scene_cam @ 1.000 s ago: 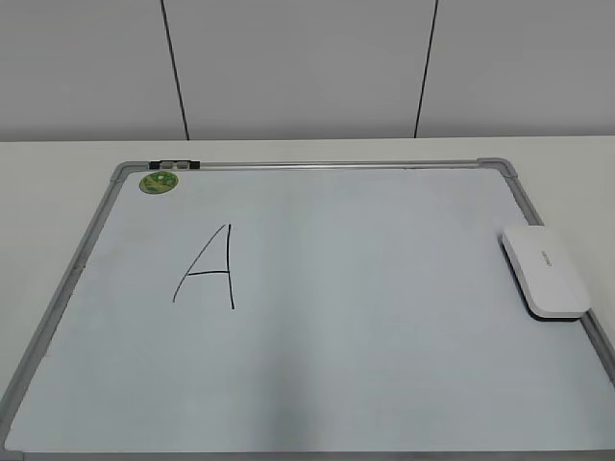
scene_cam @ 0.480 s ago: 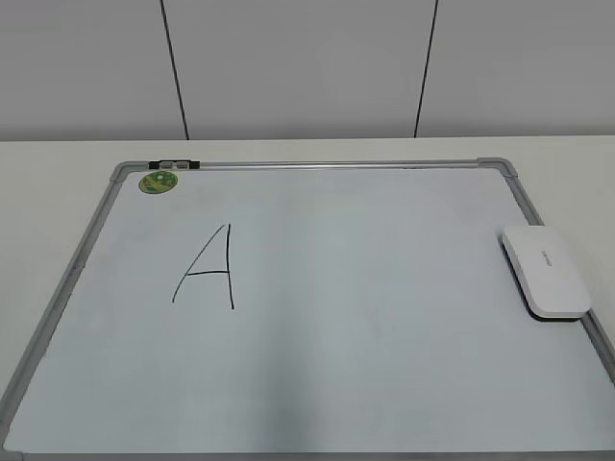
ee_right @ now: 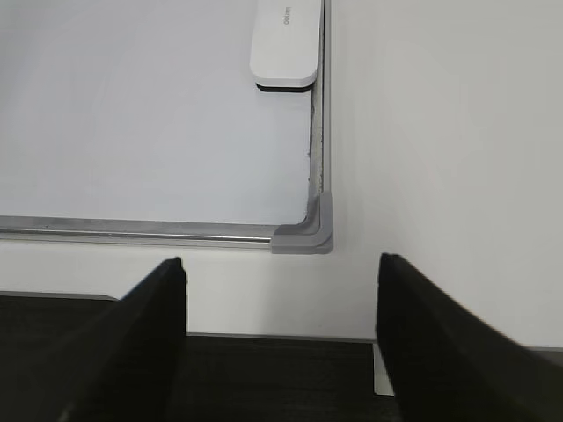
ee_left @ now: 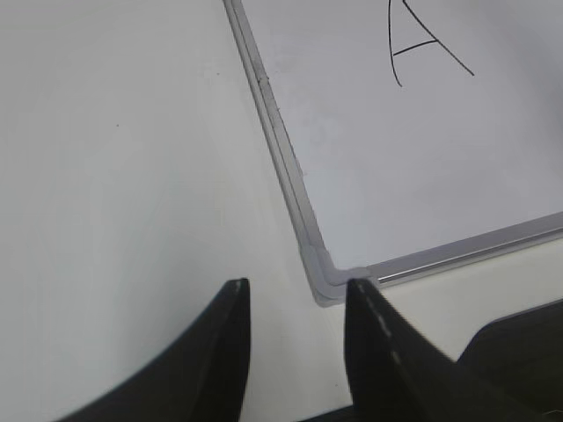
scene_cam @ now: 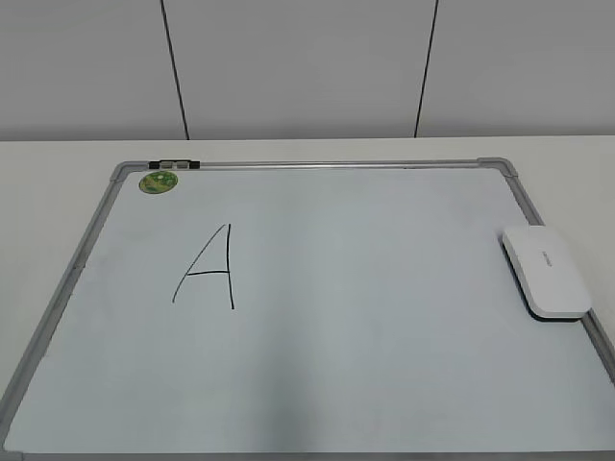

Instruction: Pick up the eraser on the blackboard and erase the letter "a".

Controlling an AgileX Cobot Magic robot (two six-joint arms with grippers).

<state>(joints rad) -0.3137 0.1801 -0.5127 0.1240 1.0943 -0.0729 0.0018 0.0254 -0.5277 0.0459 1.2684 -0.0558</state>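
The blackboard point(scene_cam: 384, 317), a white board in a silver-grey frame, lies flat on the white table. The white eraser point(scene_cam: 545, 270) lies at its right edge, also in the right wrist view point(ee_right: 284, 40). Only a large capital "A" point(scene_cam: 209, 269) is written on the board; no small letter "a" shows in any view. My left gripper point(ee_left: 297, 286) is open and empty above the table, beside the board's near left corner point(ee_left: 321, 274). My right gripper point(ee_right: 281, 260) is wide open and empty, in front of the board's near right corner point(ee_right: 308, 233). Neither gripper shows in the exterior view.
A small round green magnet point(scene_cam: 159, 181) sits at the board's far left corner, beside a small black-and-silver clip point(scene_cam: 175, 165) on the top frame. White table point(scene_cam: 58, 192) surrounds the board; a grey wall stands behind it. A dark surface point(ee_right: 264, 378) lies below the right gripper.
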